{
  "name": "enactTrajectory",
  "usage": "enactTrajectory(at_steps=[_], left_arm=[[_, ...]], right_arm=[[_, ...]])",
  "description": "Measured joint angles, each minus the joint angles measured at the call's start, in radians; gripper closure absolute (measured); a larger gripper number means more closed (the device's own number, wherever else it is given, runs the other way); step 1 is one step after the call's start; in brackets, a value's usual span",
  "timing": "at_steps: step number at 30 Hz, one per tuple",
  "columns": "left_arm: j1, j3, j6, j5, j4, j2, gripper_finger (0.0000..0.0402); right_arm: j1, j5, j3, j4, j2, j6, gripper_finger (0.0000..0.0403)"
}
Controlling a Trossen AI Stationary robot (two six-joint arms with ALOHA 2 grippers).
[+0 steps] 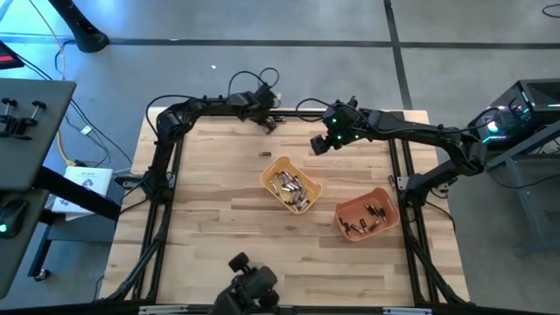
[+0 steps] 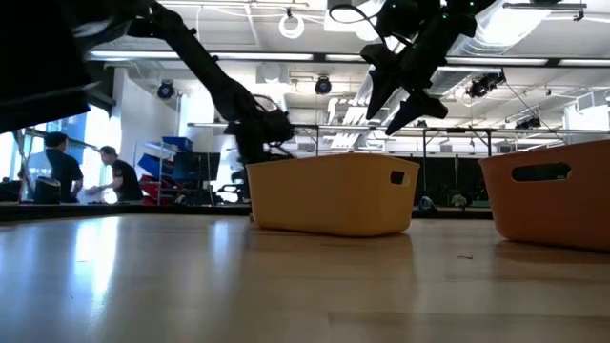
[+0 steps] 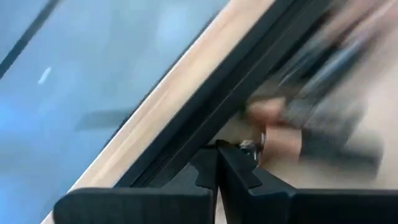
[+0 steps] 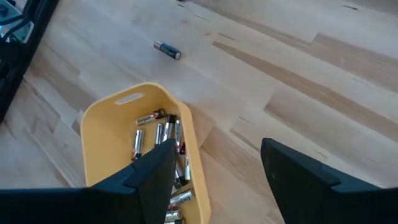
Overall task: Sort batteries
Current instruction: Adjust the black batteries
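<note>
Right end effector [image 1: 320,144] held open, empty, above surface [image 1: 219,210] near far edge. Lone small cylindrical dark battery [image 4: 167,50] lying loose mid-surface, beyond yellow plastic tray [image 1: 273,166] of silvery batteries [image 1: 293,188]. Jaws best lowered square across battery's length. Left end effector [image 1: 269,123] closed, moving near far edge.

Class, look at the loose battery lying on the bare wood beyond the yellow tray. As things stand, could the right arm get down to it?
Probably yes. The right gripper hangs above the table with open jaws, empty, and the loose battery lies alone on bare wood, clear of the yellow tray. Nothing stands between them.
</note>
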Motion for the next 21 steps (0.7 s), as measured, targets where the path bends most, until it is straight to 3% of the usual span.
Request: enactTrajectory(at_steps=[5, 8, 11, 15, 19, 21], left_arm=[[-0.048, 0.01, -0.03, 0.1, 0.145, -0.01, 0.0401], [-0.063, 0.004, -0.08, 0.064, 0.071, -0.008, 0.0401], [-0.078, 0.006, -0.147, 0.171, 0.042, -0.014, 0.0401], [-0.091, 0.003, -0.19, 0.12, -0.01, -0.053, 0.0401], [-0.064, 0.009, -0.158, 0.105, -0.038, -0.166, 0.0401], [-0.057, 0.009, -0.105, 0.116, -0.148, -0.208, 0.0401]], right_arm=[[0.006, -0.025, 0.0, 0.0, 0.0, -0.002, 0.0174], [0.01, -0.034, 0.0, -0.002, 0.0, -0.003, 0.0174], [0.01, -0.034, 0.0, -0.003, 0.0, -0.007, 0.0174], [0.01, -0.025, 0.0, 0.001, 0.0, -0.009, 0.0174], [0.006, -0.023, 0.0, 0.009, 0.0, -0.011, 0.0174], [0.002, -0.024, 0.0, 0.013, 0.0, -0.013, 0.0174]])
